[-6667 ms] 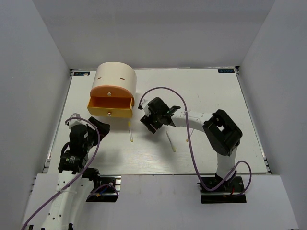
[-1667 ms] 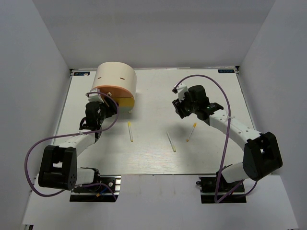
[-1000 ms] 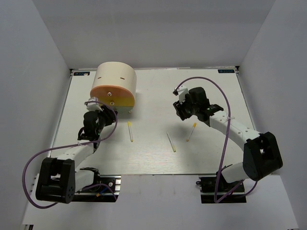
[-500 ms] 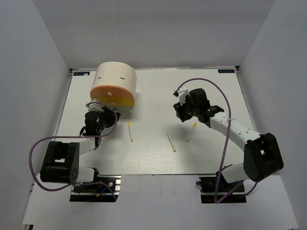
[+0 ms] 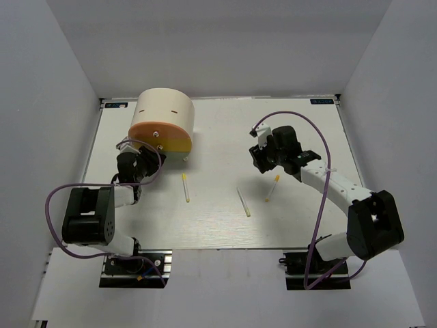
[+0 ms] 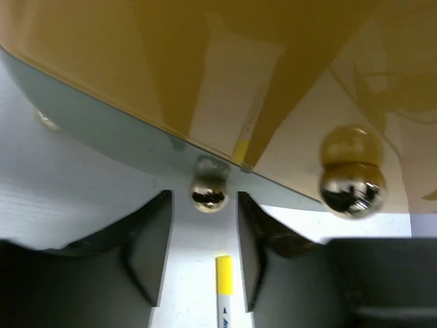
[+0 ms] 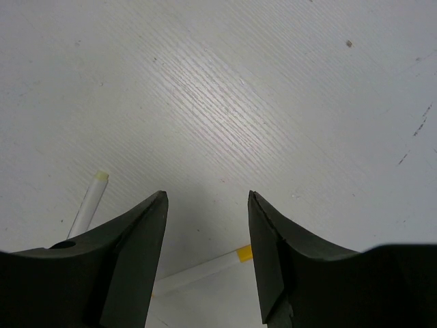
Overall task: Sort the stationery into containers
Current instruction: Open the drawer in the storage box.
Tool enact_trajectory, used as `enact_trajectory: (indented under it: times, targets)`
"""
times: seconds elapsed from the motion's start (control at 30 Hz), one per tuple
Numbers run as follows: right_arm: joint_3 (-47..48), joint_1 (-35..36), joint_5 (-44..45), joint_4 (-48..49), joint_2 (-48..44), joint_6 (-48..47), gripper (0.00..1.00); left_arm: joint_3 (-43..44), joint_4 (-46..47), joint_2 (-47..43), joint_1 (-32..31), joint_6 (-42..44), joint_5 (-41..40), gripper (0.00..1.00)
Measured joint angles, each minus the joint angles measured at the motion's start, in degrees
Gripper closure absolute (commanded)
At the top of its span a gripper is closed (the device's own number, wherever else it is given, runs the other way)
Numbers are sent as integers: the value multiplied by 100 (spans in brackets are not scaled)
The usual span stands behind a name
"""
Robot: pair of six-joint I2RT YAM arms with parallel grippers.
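The containers are an orange drawer (image 5: 158, 132) and a yellow drawer (image 5: 179, 143), both pushed in, in the cream organiser (image 5: 164, 108). My left gripper (image 5: 138, 164) is at the drawer front. In the left wrist view it (image 6: 203, 198) is open, with a small round knob (image 6: 209, 192) between its tips, touching neither finger. A larger knob (image 6: 352, 179) is to the right. The stationery on the table is three thin pale sticks (image 5: 186, 188) (image 5: 244, 202) (image 5: 272, 188). My right gripper (image 5: 259, 162) hovers open and empty above a yellow-banded stick (image 7: 205, 268).
A yellow-capped white pen (image 6: 224, 297) lies on the table between my left fingers, short of the knob. Another stick's pale end (image 7: 89, 203) shows left of my right fingers. The white table (image 5: 225, 137) is walled by grey panels on three sides.
My left gripper has moved down to the organiser's front and its jaws have closed partway. The drawer that was open earlier is pushed in. The right arm has moved up and to the right.
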Motion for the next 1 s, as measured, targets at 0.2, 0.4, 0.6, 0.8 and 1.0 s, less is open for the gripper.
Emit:
enact_trajectory:
  times: [0.2, 0.4, 0.6, 0.8, 1.0]
  targets:
    - [0, -35, -2, 0, 0, 0, 43, 72, 136, 243, 118, -44, 177, 54]
    - [0, -57, -2, 0, 0, 0, 43, 83, 457, 483, 203, -55, 466, 55]
    - [0, -59, -7, -2, 0, 0, 43, 83, 798, 750, 269, -120, 743, 54]
    - [0, -70, -7, -2, 0, -2, 43, 83, 1010, 933, 271, -212, 846, 54]
    - [0, -87, -13, -2, 0, -4, 43, 81, 1198, 1025, 269, -334, 874, 70]
